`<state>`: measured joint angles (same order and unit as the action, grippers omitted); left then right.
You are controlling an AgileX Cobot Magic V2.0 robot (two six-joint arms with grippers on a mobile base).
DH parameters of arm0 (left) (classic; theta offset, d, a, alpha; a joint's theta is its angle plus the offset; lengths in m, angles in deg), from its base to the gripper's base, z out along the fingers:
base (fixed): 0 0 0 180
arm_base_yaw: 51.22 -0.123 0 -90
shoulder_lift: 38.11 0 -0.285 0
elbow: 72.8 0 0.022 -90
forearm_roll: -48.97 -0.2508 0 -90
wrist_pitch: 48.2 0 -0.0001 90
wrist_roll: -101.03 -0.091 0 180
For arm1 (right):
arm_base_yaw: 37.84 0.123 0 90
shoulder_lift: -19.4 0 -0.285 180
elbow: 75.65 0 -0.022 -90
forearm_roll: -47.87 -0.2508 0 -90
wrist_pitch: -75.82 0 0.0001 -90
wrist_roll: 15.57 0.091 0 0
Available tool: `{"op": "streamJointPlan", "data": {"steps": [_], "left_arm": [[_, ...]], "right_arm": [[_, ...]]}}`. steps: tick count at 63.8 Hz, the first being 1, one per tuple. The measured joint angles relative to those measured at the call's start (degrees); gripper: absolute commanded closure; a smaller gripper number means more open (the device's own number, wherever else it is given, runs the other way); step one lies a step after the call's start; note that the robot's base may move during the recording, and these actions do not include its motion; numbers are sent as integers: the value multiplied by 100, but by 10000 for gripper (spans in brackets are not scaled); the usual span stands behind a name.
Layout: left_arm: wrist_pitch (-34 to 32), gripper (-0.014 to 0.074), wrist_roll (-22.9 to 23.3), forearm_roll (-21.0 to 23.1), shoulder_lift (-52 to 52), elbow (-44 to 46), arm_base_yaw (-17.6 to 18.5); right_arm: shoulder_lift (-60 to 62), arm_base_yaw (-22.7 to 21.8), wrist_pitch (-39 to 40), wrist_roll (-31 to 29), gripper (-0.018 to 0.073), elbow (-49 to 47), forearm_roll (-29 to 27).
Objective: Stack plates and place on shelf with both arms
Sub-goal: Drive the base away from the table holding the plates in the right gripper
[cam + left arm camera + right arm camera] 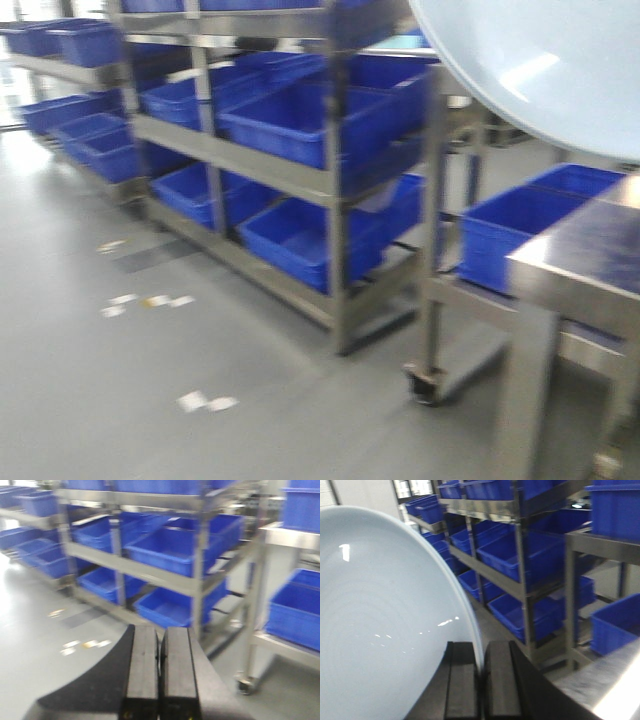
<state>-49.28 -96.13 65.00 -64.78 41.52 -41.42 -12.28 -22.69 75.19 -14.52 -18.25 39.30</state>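
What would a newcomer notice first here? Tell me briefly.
The big pale plate fills the left of the right wrist view, pinched by its rim in the right gripper. Behind it, rows of blue crates on steel racks fill the background. The left gripper is shut and empty.

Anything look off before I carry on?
White scraps litter the floor by the racks. The plate is held tilted, pinched at its rim by the right gripper; the left gripper is shut on nothing.
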Motion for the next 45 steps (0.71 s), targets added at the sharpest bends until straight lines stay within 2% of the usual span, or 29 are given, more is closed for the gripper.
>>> {"op": "streamJointPlan", "data": {"steps": [45], "left_arm": [[0, 516, 0, 0, 0, 0, 0]], "right_arm": [[0, 0, 0, 0, 511, 0, 0]]}}
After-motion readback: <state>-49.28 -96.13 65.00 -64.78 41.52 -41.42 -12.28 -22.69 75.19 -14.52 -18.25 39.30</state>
